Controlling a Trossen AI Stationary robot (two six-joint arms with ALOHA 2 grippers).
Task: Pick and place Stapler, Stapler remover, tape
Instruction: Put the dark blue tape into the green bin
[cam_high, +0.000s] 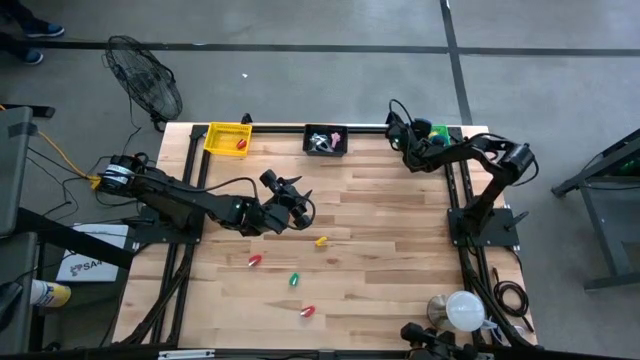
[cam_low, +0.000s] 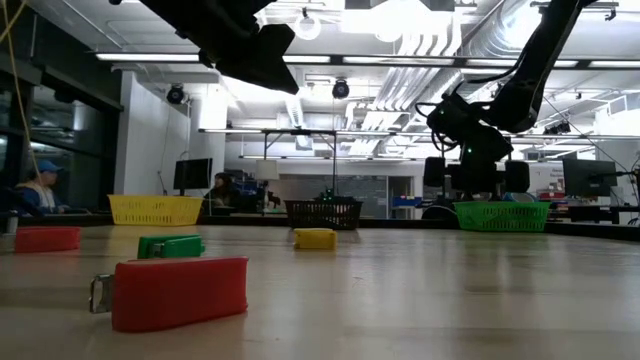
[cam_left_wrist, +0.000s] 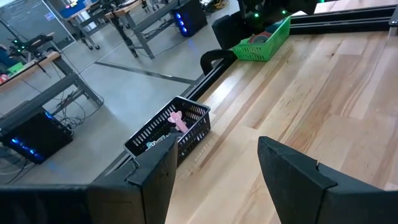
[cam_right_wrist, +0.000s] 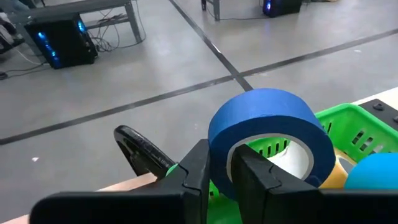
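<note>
Pinching a blue tape roll (cam_right_wrist: 268, 134) by its wall, the right gripper (cam_right_wrist: 222, 168) holds it above the green basket (cam_right_wrist: 364, 132) at the desk's far right corner. The left gripper (cam_left_wrist: 214, 165), fingers spread and empty, hovers mid-desk (cam_high: 400, 250), facing the black basket (cam_left_wrist: 165, 129).

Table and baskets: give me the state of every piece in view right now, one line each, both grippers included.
right gripper: shut on the blue tape roll, above the green basket.
blue tape roll: held upright, off the table.
green basket: holds other rolls.
left gripper: open, empty, raised over the table.
black basket: holds a pink item.
yellow basket: holds a red piece.
yellow stapler: lying on the table, untouched.
</note>
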